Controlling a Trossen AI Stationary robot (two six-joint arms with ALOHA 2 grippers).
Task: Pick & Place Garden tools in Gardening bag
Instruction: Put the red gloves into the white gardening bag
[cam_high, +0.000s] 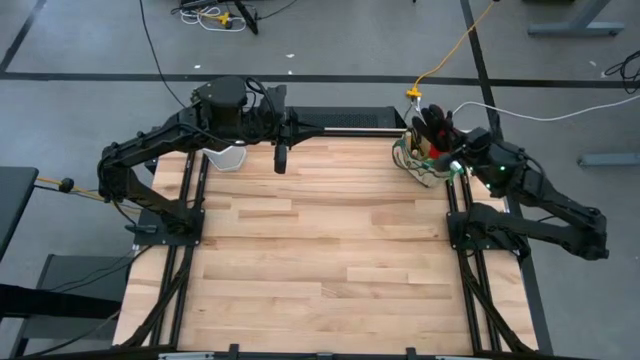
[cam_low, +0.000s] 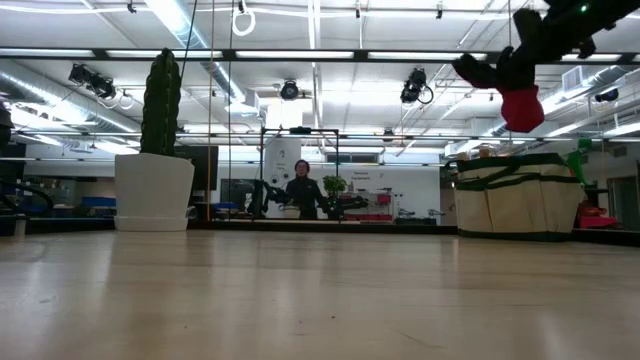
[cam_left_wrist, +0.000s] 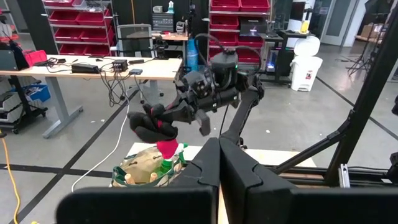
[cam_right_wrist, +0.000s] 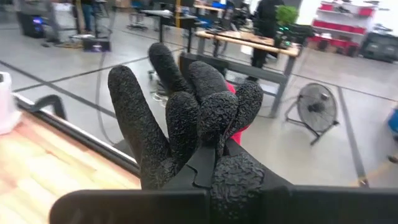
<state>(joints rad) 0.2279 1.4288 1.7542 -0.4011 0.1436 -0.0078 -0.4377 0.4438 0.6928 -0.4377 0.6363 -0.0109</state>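
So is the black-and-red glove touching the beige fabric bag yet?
Apart. The low view shows the glove, in the right gripper, hanging clear above the bag.

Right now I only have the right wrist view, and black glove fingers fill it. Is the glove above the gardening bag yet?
Observer: Yes. In the low view the glove hangs in the air above the gardening bag, not touching it.
Operator: Is the right pincer gripping it?
Observer: Yes, the right pincer is shut on the glove, over the table's right corner where the bag stands.
Operator: And the left arm?
Observer: The left pincer is shut and empty, high over the middle of the table's far edge.
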